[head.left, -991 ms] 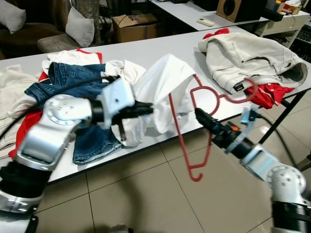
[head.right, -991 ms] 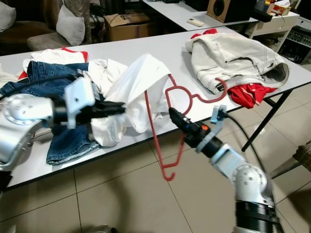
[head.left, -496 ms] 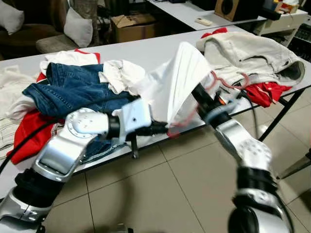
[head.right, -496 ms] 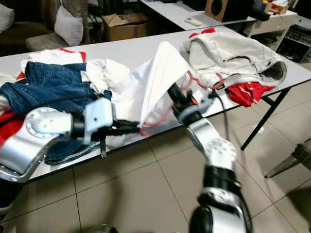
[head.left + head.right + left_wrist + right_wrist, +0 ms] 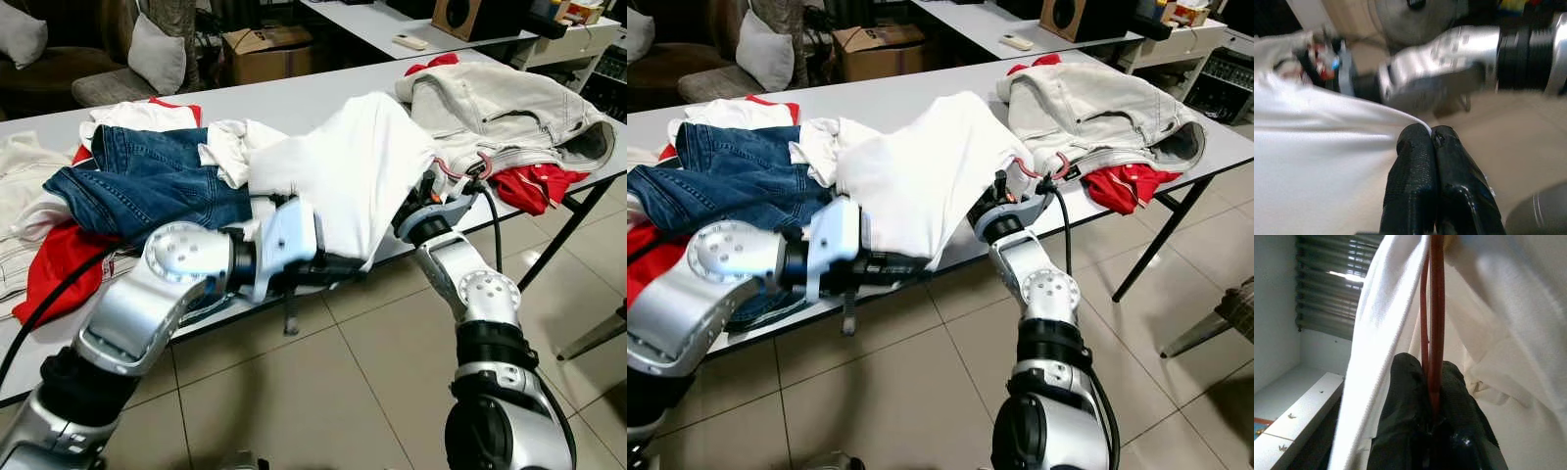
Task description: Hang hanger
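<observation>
My left pincer [image 5: 1430,131] is pressed together on the lower hem of a white shirt [image 5: 343,166], its two black fingers [image 5: 1413,166] pinching the cloth at the front edge of the grey tabletop [image 5: 323,98]. The shirt rises from that pinch like a tent and drapes over my right arm.

My right pincer [image 5: 1431,377] reaches up inside the shirt and is closed on a red hanger [image 5: 1434,308], the thin red bar running straight up between the fingers with white fabric on both sides. From the head cameras, only the hanger's curved hook [image 5: 460,168] pokes out just beside the shirt's far edge, next to the right wrist.

Beyond the hook on that side lies a pair of cream jeans [image 5: 509,108] with a red garment [image 5: 534,186] under its near edge. On the shirt's other side sit blue jeans [image 5: 147,181] atop a heap of white and red clothes. Behind the tabletop stands a cardboard box [image 5: 269,49]. Beige floor tiles [image 5: 343,392] lie below.
</observation>
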Motion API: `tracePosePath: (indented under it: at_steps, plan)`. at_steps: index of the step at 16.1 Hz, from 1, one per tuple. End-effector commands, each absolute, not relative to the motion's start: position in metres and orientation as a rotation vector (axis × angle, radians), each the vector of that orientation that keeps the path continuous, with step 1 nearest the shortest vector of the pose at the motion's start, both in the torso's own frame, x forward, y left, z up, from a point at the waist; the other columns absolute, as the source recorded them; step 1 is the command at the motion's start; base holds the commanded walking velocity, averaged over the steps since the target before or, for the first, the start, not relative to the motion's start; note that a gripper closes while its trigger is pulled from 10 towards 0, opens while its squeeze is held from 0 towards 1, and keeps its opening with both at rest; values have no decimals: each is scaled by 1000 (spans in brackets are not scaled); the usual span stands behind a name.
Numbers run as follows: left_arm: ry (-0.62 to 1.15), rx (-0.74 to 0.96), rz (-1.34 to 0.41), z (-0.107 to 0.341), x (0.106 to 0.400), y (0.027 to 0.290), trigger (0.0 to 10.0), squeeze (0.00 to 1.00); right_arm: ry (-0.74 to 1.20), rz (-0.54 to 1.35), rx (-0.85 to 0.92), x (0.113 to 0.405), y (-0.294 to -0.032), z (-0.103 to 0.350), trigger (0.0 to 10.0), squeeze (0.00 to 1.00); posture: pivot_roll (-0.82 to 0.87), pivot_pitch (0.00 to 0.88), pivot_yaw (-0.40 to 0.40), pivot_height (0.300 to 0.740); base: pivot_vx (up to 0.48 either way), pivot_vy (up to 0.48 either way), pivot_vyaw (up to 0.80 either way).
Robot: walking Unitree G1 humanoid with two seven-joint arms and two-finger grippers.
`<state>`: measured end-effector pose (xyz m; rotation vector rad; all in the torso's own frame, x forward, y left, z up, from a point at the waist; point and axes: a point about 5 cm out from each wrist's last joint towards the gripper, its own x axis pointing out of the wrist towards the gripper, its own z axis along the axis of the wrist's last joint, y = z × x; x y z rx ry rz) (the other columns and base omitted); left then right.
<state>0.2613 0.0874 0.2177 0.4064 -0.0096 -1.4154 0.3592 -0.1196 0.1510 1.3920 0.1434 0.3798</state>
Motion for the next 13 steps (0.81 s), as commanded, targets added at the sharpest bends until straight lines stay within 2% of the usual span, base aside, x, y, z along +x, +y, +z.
tracePosePath:
  at_steps: [1,3,4,5,6,7,12,13]
  plan:
    - [-52,386,-1441,227,258,79,0,0,134,384,1373,363,-117,159,0,0,-27,0,-7,740,0,0,0]
    - [-63,376,-1425,221,260,58,0,0,144,425,1370,362,-107,163,0,0,-36,0,-2,740,0,0,0]
    - [-57,393,-1396,216,263,51,2627,0,142,437,1362,362,-105,165,0,0,-41,0,3,740,0,0,0]
    - [-30,395,-1365,210,267,45,10000,0,133,434,1378,361,-105,165,0,0,-48,0,6,740,0,0,0]
    - [-8,397,-1372,205,266,44,10000,0,108,409,1386,361,-111,165,0,0,-51,0,8,740,0,0,0]
    - [17,409,-1382,201,265,46,10000,1000,92,368,1403,362,-119,163,0,0,-53,0,7,740,0,0,0]
    - [78,477,-1399,190,258,53,10000,1000,87,354,1406,364,-127,162,0,0,-40,0,-6,740,0,0,0]
    - [53,446,-1394,194,257,55,10000,1000,86,357,1396,364,-127,162,0,0,-41,0,-4,740,0,0,0]
